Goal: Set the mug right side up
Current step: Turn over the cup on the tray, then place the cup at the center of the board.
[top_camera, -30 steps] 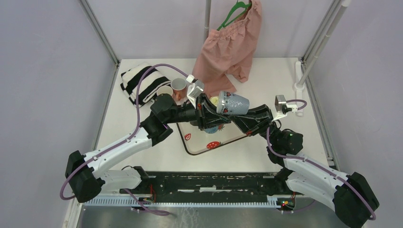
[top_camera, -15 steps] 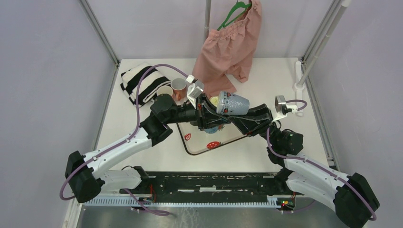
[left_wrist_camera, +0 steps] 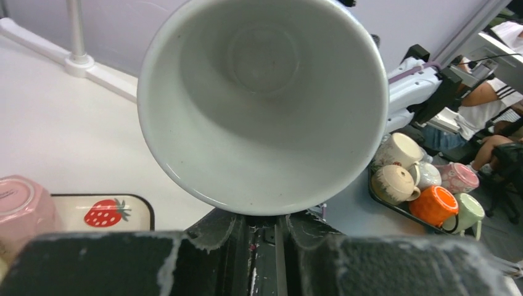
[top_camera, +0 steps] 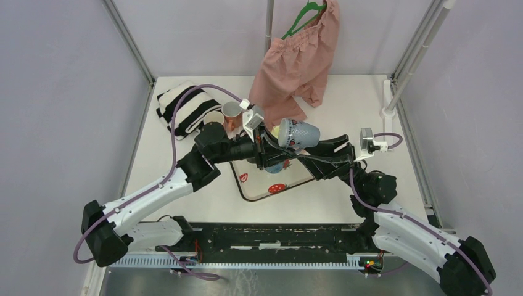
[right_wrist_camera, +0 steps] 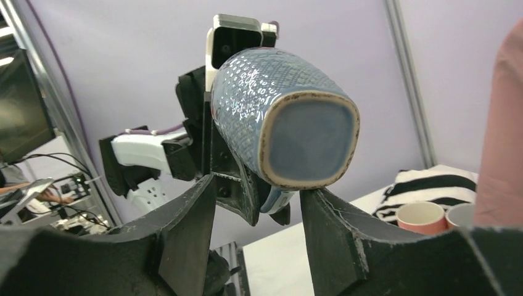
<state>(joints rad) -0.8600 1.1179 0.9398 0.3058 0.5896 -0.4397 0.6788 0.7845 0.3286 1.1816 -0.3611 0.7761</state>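
The mug (top_camera: 297,133) is blue-grey with a dotted texture. It hangs on its side in the air above the tray. My left gripper (top_camera: 273,142) is shut on the mug's handle (right_wrist_camera: 279,200). In the left wrist view the mug's white inside (left_wrist_camera: 265,105) faces the camera, just above the left gripper (left_wrist_camera: 266,219). In the right wrist view the mug's base (right_wrist_camera: 308,139) faces me. My right gripper (right_wrist_camera: 258,188) is open, its fingers spread apart just below the mug, one tip close under the base. From above, the right gripper (top_camera: 306,156) sits to the mug's near right.
A strawberry-print tray (top_camera: 247,185) lies under the grippers with another mug (top_camera: 275,166) on it. Two pink and cream cups (top_camera: 232,111) stand by a striped cloth (top_camera: 182,105) at the back left. Pink shorts (top_camera: 296,61) hang on a hanger from a pole at the back.
My right gripper has opened off the mug and dropped back a little. The left gripper has kept its hold and shifted the mug slightly left.
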